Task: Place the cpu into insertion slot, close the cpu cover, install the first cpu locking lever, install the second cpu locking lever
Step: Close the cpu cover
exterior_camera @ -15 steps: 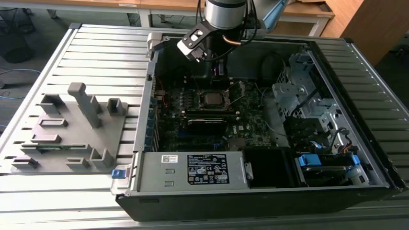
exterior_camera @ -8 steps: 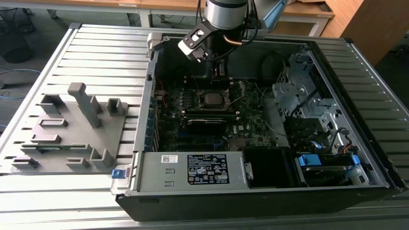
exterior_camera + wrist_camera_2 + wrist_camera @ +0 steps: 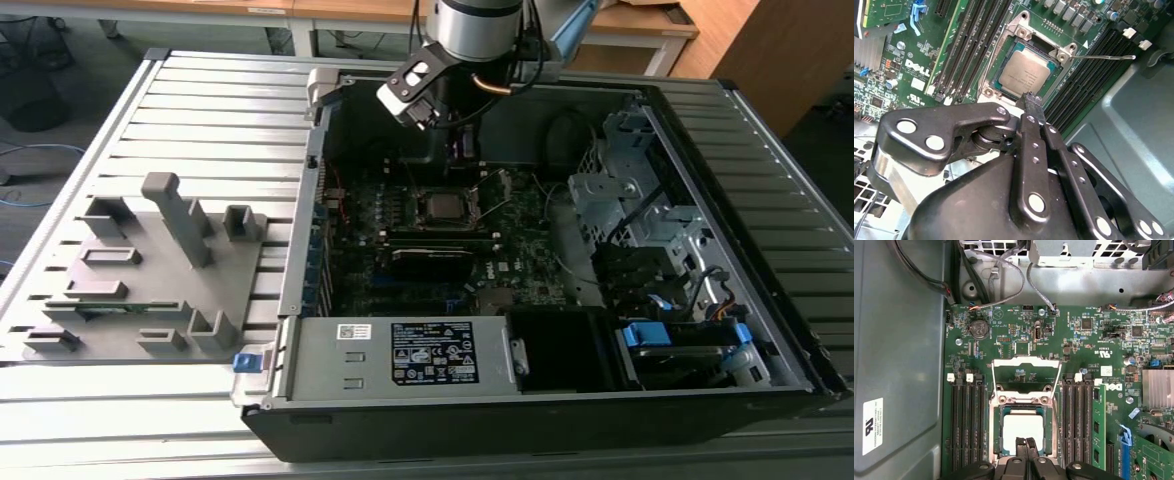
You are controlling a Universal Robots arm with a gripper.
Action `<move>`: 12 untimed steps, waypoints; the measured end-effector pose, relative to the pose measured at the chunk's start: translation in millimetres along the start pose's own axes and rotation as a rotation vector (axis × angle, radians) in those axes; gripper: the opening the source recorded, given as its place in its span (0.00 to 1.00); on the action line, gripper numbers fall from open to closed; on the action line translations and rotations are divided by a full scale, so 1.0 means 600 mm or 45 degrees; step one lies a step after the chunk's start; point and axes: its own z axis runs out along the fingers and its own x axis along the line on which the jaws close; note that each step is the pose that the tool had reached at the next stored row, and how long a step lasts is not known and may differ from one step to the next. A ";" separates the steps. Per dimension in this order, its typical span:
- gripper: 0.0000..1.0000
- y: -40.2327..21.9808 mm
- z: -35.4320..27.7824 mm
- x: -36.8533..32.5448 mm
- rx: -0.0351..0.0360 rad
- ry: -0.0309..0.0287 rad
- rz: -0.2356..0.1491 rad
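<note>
The cpu (image 3: 1024, 75), a square chip with a dull silver top, lies flat in the insertion slot (image 3: 1002, 51) on the green motherboard; it also shows in the first wrist view as the cpu (image 3: 1023, 424). The cpu cover (image 3: 1026, 371), a silvery frame with a cut-out centre, stands swung open beyond the slot. A thin wire locking lever (image 3: 1104, 57) sticks out sideways, unlatched. My gripper (image 3: 1025, 442) hovers just above the chip's near edge, fingers shut together with nothing between them. In the exterior view the arm's wrist (image 3: 441, 80) hangs over the slot (image 3: 441, 208) inside the open computer case.
Black memory slots (image 3: 966, 425) flank the socket on both sides, with a green memory stick (image 3: 1098, 430) on one side. Cables (image 3: 1004, 270) and the case wall (image 3: 899, 365) crowd in close. A grey fixture (image 3: 160, 270) sits on the slatted table at the exterior view's left.
</note>
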 end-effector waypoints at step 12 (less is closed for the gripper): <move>0.11 0.004 -0.003 0.000 0.0003 -0.0002 0.000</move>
